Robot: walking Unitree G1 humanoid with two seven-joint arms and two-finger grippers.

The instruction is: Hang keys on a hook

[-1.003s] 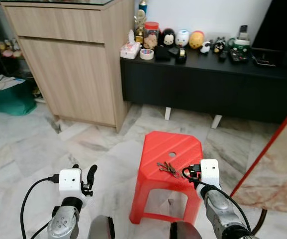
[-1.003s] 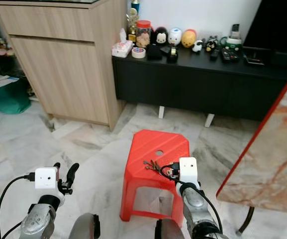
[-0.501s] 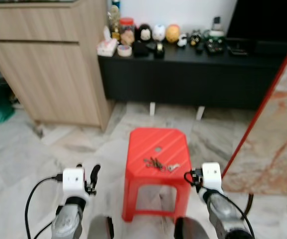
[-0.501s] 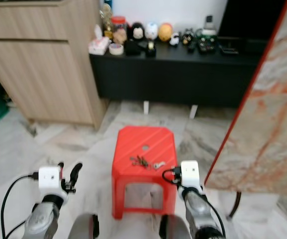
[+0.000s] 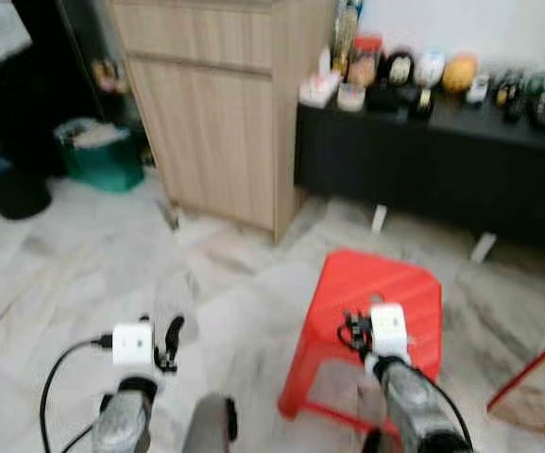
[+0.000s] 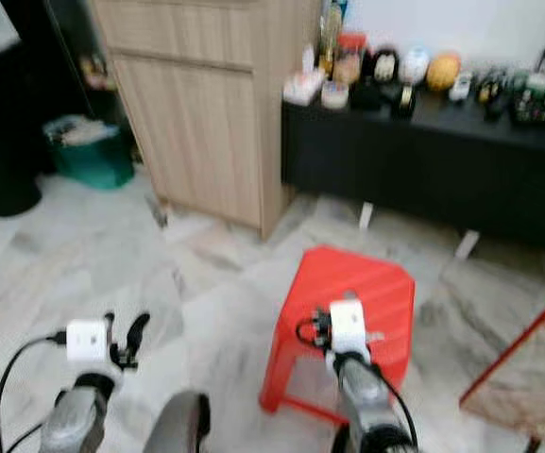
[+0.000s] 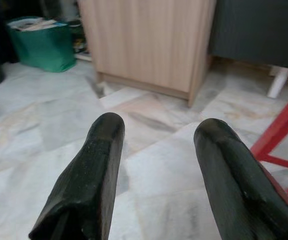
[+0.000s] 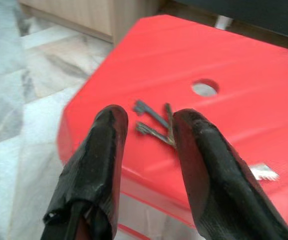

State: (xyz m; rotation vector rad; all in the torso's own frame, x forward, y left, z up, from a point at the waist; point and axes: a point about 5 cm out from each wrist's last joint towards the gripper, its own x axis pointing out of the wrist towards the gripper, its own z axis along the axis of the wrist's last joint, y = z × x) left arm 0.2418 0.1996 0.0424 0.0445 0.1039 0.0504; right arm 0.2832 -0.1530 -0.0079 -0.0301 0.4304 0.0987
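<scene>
A bunch of dark keys (image 8: pixel 151 131) lies on the seat of a red plastic stool (image 5: pixel 400 281), near the seat's round hole. My right gripper (image 5: pixel 352 330) hovers low over the seat. In the right wrist view it (image 8: pixel 148 117) is open, with the keys showing just beyond the gap between its two black fingers, untouched. A small silver key piece (image 8: pixel 262 171) lies apart on the seat. My left gripper (image 5: pixel 163 332) is held low over the marble floor to the stool's left and stands open (image 7: pixel 153 130) with nothing in it.
A tall wooden cabinet (image 5: pixel 225 104) stands behind the stool. Beside it, a low black unit (image 5: pixel 442 156) carries several figurines and jars. A green basket (image 5: pixel 97 151) and a dark bin (image 5: pixel 8 189) sit at the far left. A red-edged slab (image 5: pixel 536 373) leans at the right.
The whole view has swung left and blurred, so the stool now sits right of centre. My right gripper has come in over the stool's seat, close to the keys.
</scene>
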